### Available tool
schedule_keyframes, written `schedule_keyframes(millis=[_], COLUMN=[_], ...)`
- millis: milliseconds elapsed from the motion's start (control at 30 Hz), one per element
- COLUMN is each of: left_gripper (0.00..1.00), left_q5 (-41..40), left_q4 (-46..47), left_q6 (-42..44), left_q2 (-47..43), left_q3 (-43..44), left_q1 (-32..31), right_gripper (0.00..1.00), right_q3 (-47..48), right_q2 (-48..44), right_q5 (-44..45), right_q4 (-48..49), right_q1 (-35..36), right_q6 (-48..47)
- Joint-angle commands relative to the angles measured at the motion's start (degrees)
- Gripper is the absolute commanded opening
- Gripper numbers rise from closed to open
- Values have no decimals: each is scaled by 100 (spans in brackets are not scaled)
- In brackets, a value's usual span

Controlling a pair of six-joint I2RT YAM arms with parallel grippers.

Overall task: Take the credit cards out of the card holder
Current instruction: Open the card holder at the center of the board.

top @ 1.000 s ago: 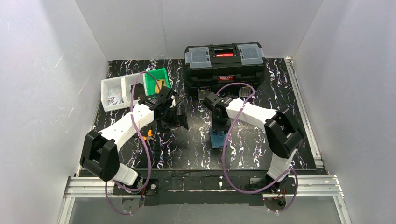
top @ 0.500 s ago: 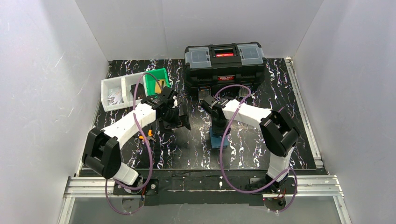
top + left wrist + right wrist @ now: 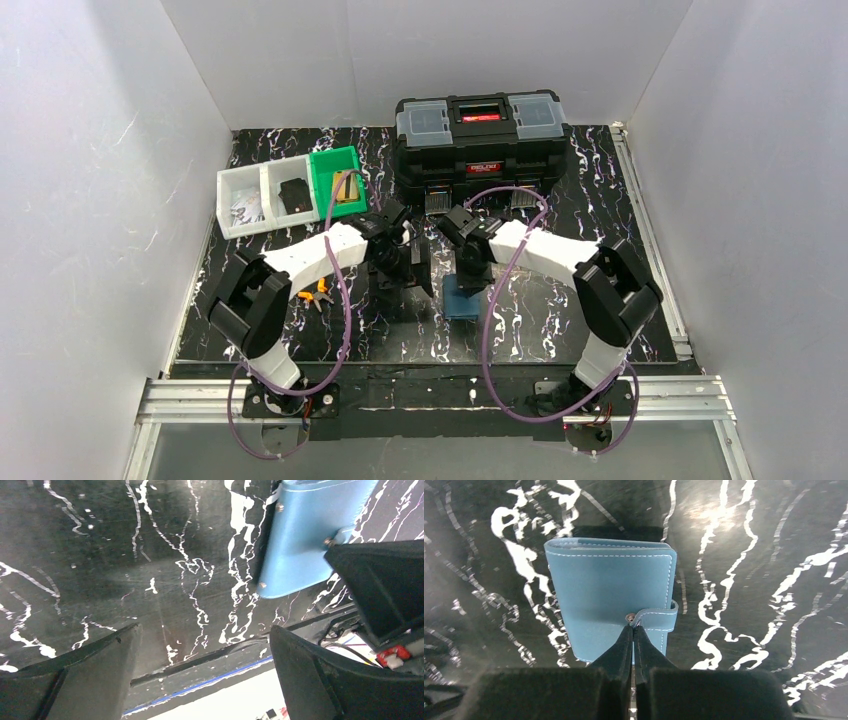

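Closed tight, the right gripper (image 3: 633, 628) is seen in the lower middle of the right wrist view, its fingertips pressed together at the snap (image 3: 629, 617) where the strap tab (image 3: 659, 620) ends. Whether any strap is pinched cannot be told. The card holder (image 3: 609, 595) lies flat and shut on the black, white-veined table (image 3: 774, 540), directly ahead of those tips, its long axis running top to bottom of the frame in line with the fingers. The strap is wrapped over its right edge. Its skin is smooth teal-blue, leather-like, with pale stitching. No credit cards are visible. The left gripper (image 3: 204, 630) is held wide open just beside it, with the holder in the upper right of its view. The right arm is judged nearer.
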Motion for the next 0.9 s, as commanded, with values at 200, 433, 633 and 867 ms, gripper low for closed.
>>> schedule_keyframes(millis=[200, 433, 633, 867], left_gripper=[89, 82, 81, 80], left_q5=[421, 81, -647, -1000], left_q4=[395, 150, -342, -672], left_q6=[-316, -138, 109, 313], left_q2=[365, 348, -226, -885], left_q3=[338, 447, 413, 229], left_q1=[-127, -122, 22, 286], right_gripper=[1, 1, 1, 1], right_q3=[-751, -738, -559, -139], right_q2=[-1040, -1725, -2058, -2032], right_q5=[-1476, -1390, -1538, -1666], right_q4=[1394, 1198, 1041, 837], right_q1=[-150, -284, -276, -198], right_q6=[273, 469, 681, 652])
